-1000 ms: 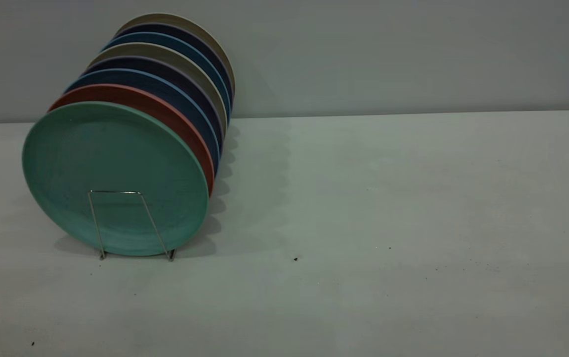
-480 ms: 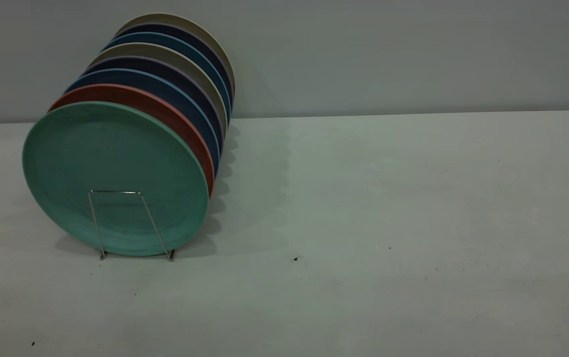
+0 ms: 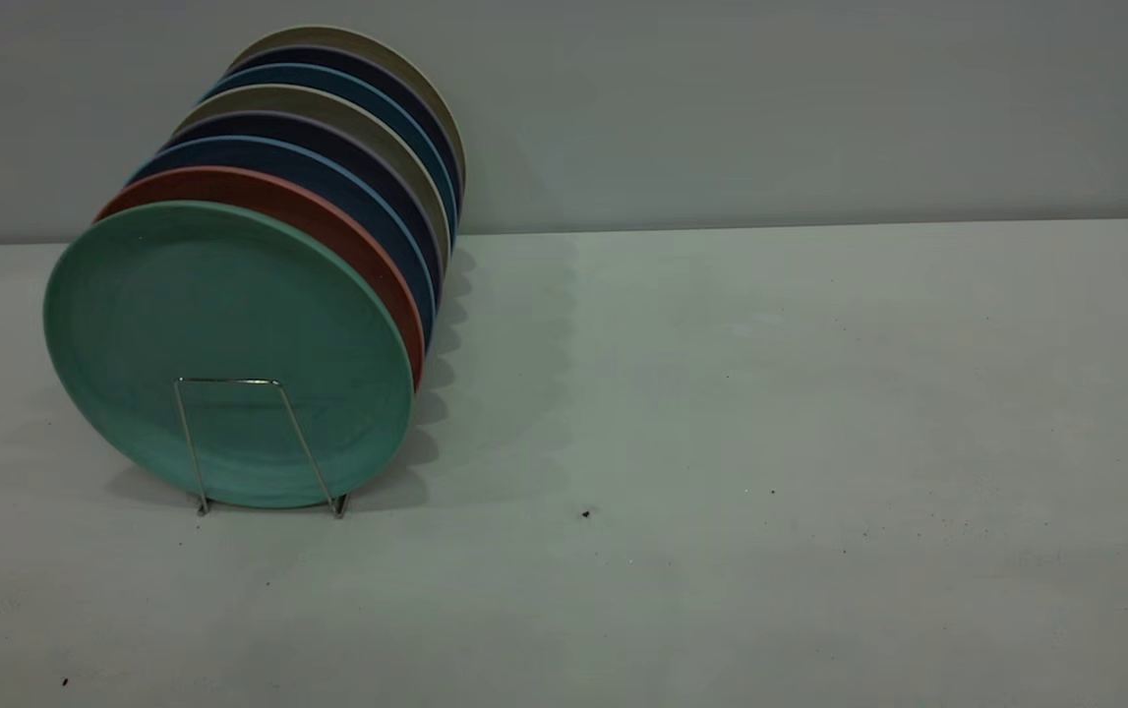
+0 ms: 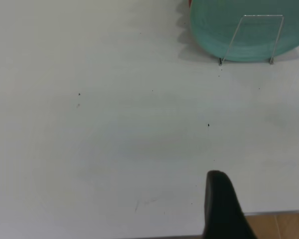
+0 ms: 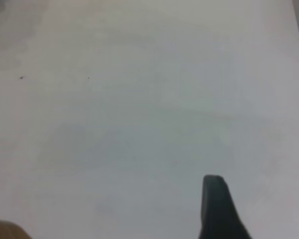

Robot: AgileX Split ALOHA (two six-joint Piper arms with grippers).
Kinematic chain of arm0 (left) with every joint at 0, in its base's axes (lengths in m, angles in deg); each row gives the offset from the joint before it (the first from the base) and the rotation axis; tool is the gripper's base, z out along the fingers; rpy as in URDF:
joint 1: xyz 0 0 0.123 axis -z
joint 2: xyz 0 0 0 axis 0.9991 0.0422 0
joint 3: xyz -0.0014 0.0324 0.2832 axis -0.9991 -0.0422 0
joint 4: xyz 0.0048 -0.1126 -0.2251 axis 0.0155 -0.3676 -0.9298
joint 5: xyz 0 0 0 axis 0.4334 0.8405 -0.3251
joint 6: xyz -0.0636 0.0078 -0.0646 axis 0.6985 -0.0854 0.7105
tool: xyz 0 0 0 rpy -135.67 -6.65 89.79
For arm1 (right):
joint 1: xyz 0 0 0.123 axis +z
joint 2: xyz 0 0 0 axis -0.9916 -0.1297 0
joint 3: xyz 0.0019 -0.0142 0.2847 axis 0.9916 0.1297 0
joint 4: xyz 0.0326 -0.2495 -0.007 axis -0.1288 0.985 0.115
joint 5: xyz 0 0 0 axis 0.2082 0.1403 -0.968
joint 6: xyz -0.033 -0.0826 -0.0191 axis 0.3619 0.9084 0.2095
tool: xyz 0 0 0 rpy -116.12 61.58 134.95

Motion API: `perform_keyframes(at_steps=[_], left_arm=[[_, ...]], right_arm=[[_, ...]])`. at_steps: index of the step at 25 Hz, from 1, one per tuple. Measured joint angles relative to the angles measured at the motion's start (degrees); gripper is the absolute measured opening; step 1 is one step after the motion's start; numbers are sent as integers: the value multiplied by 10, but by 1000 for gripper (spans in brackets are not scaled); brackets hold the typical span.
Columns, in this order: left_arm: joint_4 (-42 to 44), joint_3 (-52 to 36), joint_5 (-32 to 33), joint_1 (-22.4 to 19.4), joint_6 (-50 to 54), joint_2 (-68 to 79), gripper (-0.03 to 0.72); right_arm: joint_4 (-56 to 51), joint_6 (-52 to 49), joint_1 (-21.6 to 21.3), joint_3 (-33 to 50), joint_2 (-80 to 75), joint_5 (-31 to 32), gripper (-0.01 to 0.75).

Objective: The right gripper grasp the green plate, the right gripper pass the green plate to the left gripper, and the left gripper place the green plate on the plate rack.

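Observation:
The green plate (image 3: 229,295) stands upright at the front of the plate rack (image 3: 229,380), behind its front wire loop, with a salmon-pink plate (image 3: 327,211) right behind it. In the left wrist view the green plate (image 4: 209,25) and the rack's front loop (image 4: 263,15) show at the far edge. My left gripper (image 4: 222,209) shows only as a black part above bare table near the table's front edge, far from the rack. My right gripper (image 5: 217,209) shows the same way above bare table. Neither gripper shows in the exterior view. Nothing shows in either gripper.
Several more plates, dark blue (image 3: 347,182) and beige (image 3: 377,123), fill the rack behind the pink one, up to the back wall. The white table (image 3: 770,393) stretches to the right of the rack. Brown floor (image 4: 279,226) shows past the table's front edge.

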Motion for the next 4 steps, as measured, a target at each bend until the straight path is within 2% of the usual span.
perform_keyframes(at_steps=[4], left_arm=[[0, 0, 0, 0, 0, 0, 443]], right_arm=[[0, 0, 0, 0, 0, 0, 442]])
